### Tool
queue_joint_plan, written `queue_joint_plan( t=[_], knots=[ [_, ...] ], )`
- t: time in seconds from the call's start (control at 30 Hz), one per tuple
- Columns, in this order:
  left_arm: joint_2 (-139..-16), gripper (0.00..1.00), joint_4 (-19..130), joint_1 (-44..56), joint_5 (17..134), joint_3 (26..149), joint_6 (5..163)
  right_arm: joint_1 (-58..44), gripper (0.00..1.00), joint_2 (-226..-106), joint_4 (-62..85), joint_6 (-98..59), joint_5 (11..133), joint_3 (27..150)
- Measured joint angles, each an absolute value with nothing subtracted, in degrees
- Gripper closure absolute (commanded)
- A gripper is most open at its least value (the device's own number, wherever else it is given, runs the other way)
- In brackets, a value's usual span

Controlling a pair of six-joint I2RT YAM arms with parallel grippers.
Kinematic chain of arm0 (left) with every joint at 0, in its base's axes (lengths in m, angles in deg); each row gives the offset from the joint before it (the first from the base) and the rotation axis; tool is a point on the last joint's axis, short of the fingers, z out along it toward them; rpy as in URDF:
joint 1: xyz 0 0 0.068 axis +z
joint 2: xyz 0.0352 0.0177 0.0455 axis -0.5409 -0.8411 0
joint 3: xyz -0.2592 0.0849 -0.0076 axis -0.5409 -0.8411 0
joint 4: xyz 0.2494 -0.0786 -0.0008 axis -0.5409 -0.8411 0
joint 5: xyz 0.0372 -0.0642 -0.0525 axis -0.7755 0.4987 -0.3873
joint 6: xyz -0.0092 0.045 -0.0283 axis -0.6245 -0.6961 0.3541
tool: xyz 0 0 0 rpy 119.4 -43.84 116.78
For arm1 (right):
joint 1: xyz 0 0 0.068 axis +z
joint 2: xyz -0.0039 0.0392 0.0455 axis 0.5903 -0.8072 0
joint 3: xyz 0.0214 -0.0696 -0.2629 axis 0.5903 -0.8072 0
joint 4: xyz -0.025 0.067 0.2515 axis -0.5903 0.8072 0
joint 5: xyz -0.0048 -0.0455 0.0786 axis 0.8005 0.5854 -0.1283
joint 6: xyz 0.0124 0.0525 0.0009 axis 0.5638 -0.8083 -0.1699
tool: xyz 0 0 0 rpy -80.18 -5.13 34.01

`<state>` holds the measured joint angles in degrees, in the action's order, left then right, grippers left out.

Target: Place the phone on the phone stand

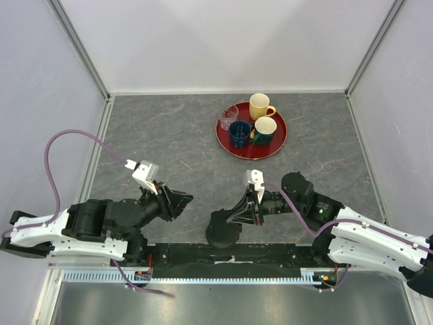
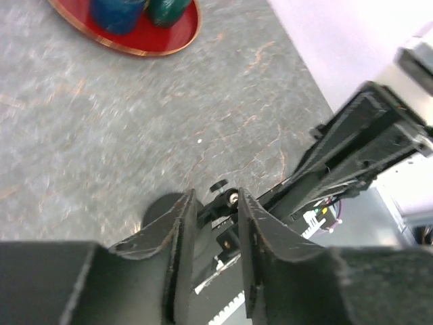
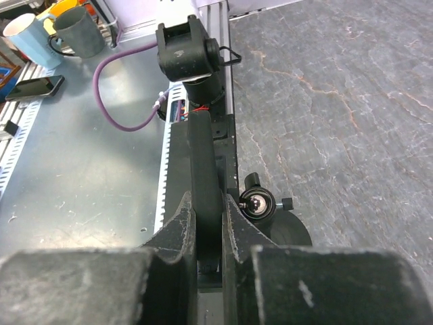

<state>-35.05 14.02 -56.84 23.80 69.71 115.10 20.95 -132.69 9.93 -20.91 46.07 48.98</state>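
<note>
With my right gripper [image 3: 208, 211] pinching the phone [image 3: 203, 156] edgewise and the left gripper [image 2: 215, 233] parted, empty, I fear the phone pivoting and knocking the phone stand [image 3: 258, 204].

Open tabletop [image 1: 169, 135] left of red tray [image 1: 252, 154]

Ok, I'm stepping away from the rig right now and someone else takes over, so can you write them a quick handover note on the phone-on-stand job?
Left gripper: jaws apart, nothing between them, pointing toward the phone stand.
Right gripper: jaws shut on the phone, held edge-on.
Stand: at the near edge of the table, between the two arms. The phone is just beside the stand's head; I can't tell if they touch.
Done: the phone is up off the table, in the right gripper.
Left: seat the phone on the stand, then release.
</note>
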Motion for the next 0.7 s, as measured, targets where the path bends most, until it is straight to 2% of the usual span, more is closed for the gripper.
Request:
queue_joint_plan(
  t=[0.13, 0.3, 0.37, 0.47, 0.5, 0.67, 0.7],
  knots=[
    [-36.21, 0.66, 3.62, -56.68, 20.83, 70.04, 125.86, 21.08, 1.0, -131.72, 10.45, -20.49, 48.41, 49.0],
    [-43.92, 0.59, -3.33, -54.85, 22.57, 68.36, 134.62, 21.08, 1.0, -132.64, 10.96, -17.89, 50.33, 49.52],
    [-46.22, 0.62, -4.23, -52.55, 24.54, 66.61, 136.41, 21.1, 1.0, -133.69, 11.48, -16.69, 50.73, 50.44],
    [-48.05, 0.72, -1.02, -46.26, 30.57, 60.47, 137.09, 21.1, 1.0, -134.11, 11.9, -15.38, 51.38, 50.9],
    [-47.42, 0.79, 1.28, -44.36, 33.0, 57.41, 137.05, 21.1, 1.0, -134.08, 11.9, -15.29, 51.56, 50.9],
    [-42.04, 0.86, 16.34, -36.69, 46.22, 43.24, 136.19, 21.1, 1.0, -133.87, 12.01, -15.53, 51.56, 50.86],
    [-41.25, 0.91, 19.86, -35.35, 48.98, 40.97, 136.08, 21.1, 1.0, -133.82, 11.96, -15.66, 51.58, 50.79]
  ],
)
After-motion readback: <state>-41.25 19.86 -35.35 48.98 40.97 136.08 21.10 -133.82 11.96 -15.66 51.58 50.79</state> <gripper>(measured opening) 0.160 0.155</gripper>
